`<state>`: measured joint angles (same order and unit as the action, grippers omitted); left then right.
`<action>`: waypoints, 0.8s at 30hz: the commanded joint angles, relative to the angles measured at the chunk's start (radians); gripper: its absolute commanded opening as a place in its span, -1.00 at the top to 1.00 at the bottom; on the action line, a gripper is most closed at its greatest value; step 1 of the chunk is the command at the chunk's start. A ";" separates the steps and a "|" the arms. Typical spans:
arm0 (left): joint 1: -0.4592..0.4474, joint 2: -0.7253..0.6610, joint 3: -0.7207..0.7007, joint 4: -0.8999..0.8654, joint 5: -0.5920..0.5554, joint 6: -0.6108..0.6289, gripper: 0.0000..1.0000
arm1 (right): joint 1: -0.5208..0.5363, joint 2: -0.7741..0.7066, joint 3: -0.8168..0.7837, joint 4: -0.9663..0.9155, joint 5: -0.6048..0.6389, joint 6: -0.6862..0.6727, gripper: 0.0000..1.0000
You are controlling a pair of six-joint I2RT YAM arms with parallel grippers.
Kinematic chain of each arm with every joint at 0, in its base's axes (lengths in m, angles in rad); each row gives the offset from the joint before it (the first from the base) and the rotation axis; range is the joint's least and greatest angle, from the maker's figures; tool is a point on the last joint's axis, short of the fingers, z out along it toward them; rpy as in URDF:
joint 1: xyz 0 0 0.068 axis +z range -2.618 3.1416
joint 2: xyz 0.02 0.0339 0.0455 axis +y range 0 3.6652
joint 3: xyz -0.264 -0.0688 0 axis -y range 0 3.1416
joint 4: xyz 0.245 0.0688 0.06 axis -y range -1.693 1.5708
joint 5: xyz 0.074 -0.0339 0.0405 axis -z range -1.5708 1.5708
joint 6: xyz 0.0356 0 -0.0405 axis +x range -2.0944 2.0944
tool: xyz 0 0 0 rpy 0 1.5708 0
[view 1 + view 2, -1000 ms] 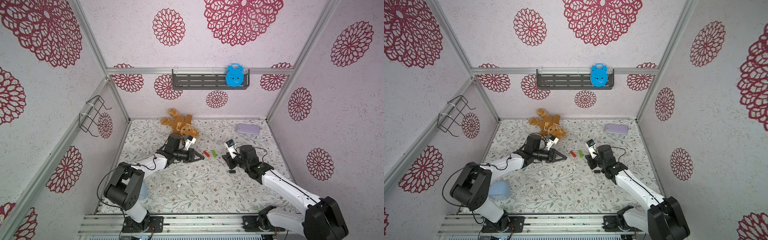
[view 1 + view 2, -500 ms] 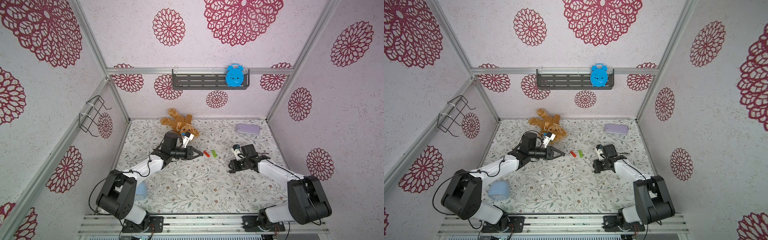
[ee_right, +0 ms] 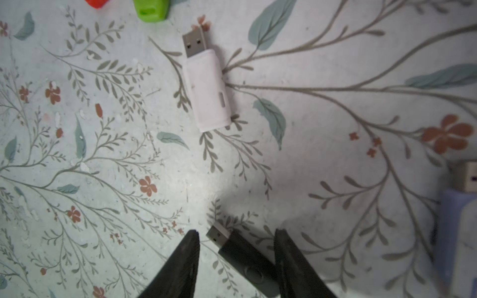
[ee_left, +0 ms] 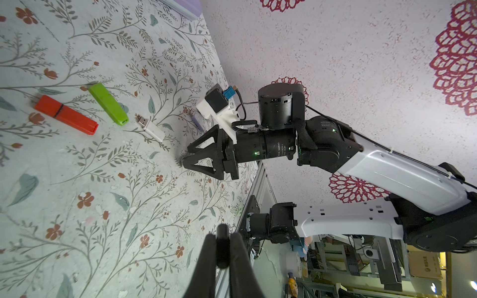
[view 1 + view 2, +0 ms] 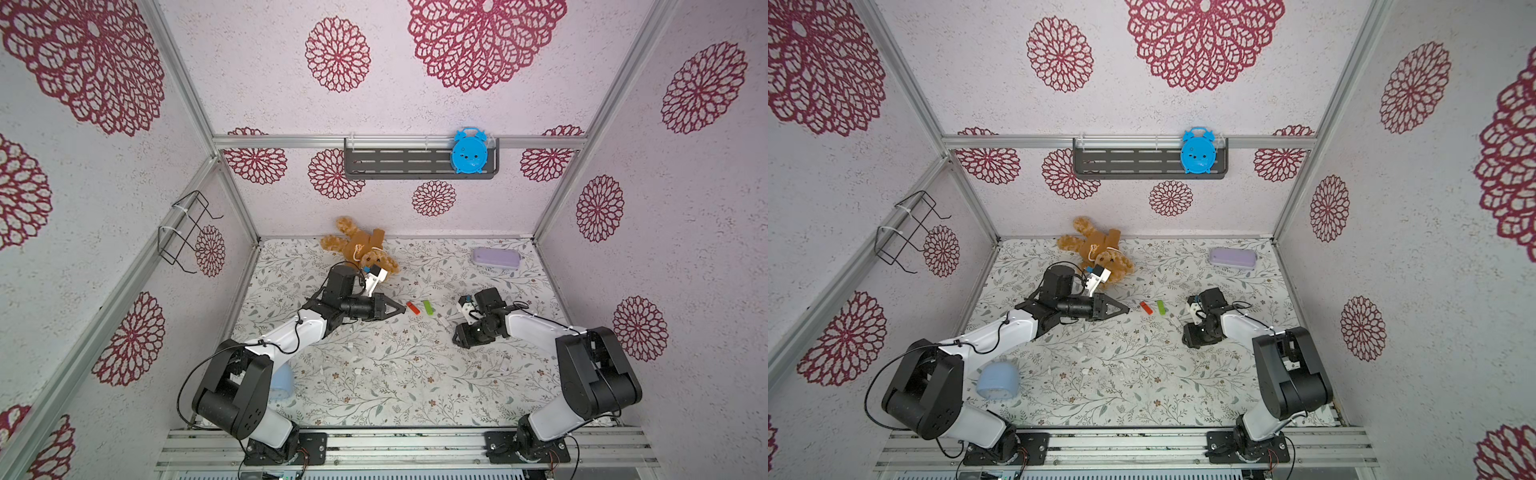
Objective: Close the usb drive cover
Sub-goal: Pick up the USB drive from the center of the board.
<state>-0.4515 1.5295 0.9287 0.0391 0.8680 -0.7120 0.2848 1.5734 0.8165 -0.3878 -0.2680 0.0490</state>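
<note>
Black drive (image 3: 242,255) lies flat on the bench (image 3: 335,144), between the right fingers (image 3: 180,263). Its metal plug is bare and points away from the wrist, angled across the gap. Right fingers are apart, straddling the drive with tips down at the bench. One finger sits right against the drive's side, with a clear gap on the other side. Not clamped. In the top views the drive is hidden under the right wrist.

Left fingers (image 4: 206,271) are closed together, well above the bench, pointing toward the row of drives. A small dark rounded bit shows between their tips in the left wrist view; cannot tell what it is. In both top views their tip is just beside the red drive (image 5: 412,307), apart from it.

White drive (image 3: 206,87), plug bare, lies near the black one, beyond the right fingertips. Green drive (image 4: 108,103) comes next, then the red, side by side and not touching. Purple drive (image 3: 454,232) is on the other side of the right fingers, blurred.

Teddy (image 5: 359,249) and lilac case (image 5: 496,258) lie at the far edge of the bench. Blue cup (image 5: 998,380) sits near the left arm's base. Blue clock (image 5: 468,150) is on the wall shelf (image 5: 395,164).
</note>
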 commanded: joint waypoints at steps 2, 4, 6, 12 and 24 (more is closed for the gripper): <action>0.008 -0.033 0.006 -0.008 -0.001 0.024 0.84 | 0.009 -0.038 -0.001 -0.069 -0.017 0.013 -0.01; 0.008 -0.034 0.005 -0.007 -0.003 0.025 0.84 | 0.018 -0.061 -0.018 -0.059 -0.017 0.029 0.00; 0.008 -0.031 0.008 -0.007 0.000 0.026 0.84 | 0.025 -0.069 -0.023 -0.060 0.008 0.050 0.00; 0.008 -0.029 0.010 -0.010 0.002 0.031 0.84 | 0.088 -0.044 0.002 -0.097 0.118 0.082 0.05; 0.018 -0.043 -0.001 -0.008 -0.006 0.033 0.84 | 0.205 0.073 0.100 -0.191 0.334 0.101 0.24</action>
<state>-0.4454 1.5074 0.9287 0.0311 0.8639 -0.6991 0.4778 1.6234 0.8997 -0.5385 -0.0036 0.1291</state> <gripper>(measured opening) 0.104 0.387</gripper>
